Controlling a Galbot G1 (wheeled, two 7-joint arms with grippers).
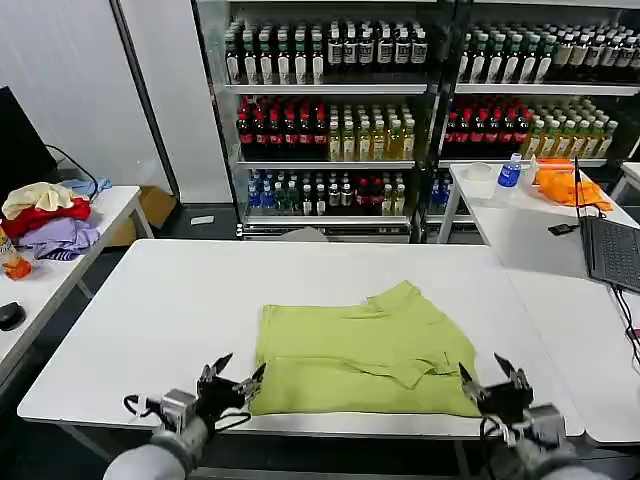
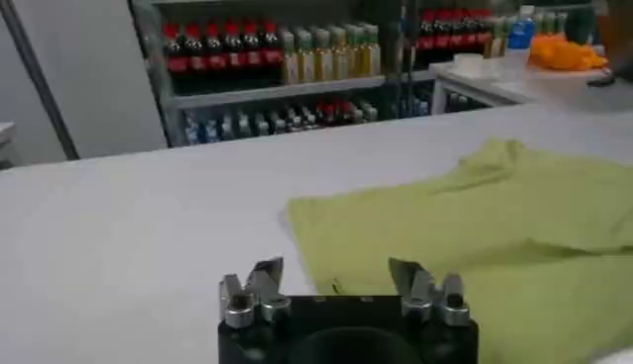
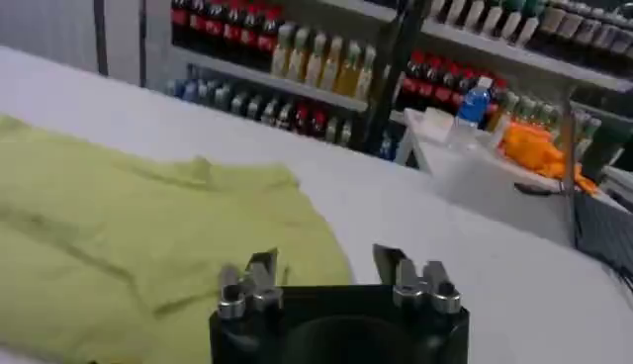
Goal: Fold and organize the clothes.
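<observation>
At the near edge of a white table (image 1: 150, 300), the robot's two grippers hover with their fingers spread apart and nothing between them, flanking a lime yellow-green T-shirt (image 1: 355, 350) that lies partly folded on the tabletop. The left gripper (image 1: 234, 378) sits just beside the shirt's near left corner, its fingertips close to the hem but not clamped on it; seen from the left wrist, the cloth's corner lies just beyond that gripper's open fingers (image 2: 265, 280). The right gripper (image 1: 492, 377) holds a matching post at the shirt's near right corner, just off the fabric's edge; seen from its own wrist camera the shirt (image 3: 129, 247) spreads out ahead of and to one side of that gripper (image 3: 327, 265), with bare table ahead of the other finger. The shirt itself lies flat in a rough rectangle toward the table's front, its body doubled over, with a flap of cloth rising toward the far right and a crease running across the middle. Beyond it the tabletop is bare white. On a side table to the robot's left rests a pile of red, cream and lavender clothes (image 1: 45, 220); on a table to its right sit an open laptop (image 1: 610, 250), an orange cloth (image 1: 566, 184) and a blue-labelled bottle (image 1: 510, 172). At the back of the room stand glass-fronted shelves (image 1: 330, 110) stocked with rows of bottled drinks.
</observation>
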